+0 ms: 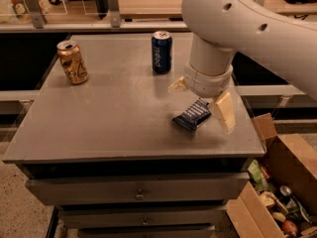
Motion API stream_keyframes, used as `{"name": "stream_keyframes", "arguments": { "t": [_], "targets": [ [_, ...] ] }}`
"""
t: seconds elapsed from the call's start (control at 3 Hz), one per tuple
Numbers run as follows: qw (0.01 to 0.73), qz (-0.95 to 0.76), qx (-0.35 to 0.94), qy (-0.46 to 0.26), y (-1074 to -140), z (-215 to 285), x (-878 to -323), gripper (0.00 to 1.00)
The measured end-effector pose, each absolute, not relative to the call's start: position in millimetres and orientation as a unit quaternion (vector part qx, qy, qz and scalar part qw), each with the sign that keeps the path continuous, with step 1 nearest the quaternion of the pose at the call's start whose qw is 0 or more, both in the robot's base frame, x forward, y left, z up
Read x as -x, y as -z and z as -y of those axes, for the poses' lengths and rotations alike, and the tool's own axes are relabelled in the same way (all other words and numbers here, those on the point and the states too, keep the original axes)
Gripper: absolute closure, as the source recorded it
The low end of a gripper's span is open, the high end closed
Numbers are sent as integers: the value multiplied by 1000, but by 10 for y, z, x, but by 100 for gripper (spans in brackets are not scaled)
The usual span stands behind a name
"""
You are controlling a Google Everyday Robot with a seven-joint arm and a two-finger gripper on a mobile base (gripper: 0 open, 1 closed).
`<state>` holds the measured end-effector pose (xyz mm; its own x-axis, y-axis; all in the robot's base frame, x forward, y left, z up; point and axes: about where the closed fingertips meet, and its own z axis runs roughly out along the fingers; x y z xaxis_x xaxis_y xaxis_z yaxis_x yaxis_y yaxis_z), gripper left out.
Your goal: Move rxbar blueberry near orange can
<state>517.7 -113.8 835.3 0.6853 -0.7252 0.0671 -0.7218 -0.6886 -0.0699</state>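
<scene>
The rxbar blueberry [191,116], a flat dark navy bar with pale lettering, lies on the grey table [119,118] near its front right. My gripper [200,99] is right above it, open, with one pale finger [176,86] behind-left of the bar and the other finger [224,111] to its right. The arm's wrist leaves the bar's far end in view. The orange can [72,62] stands upright at the table's back left, far from the bar.
A dark blue can [161,51] with white lettering stands at the back middle, just behind the gripper. An open cardboard box [277,187] with assorted items sits on the floor at the right. Drawers [138,192] are below the tabletop.
</scene>
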Motion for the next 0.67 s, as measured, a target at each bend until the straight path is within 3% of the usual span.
{"name": "stream_keyframes", "arguments": {
  "t": [0.33,0.67],
  "targets": [
    [5,-383,923,42,-8269,1102,-5288,0],
    [-3,-375,926,38,-8198,1072,-5362,17]
  ]
}}
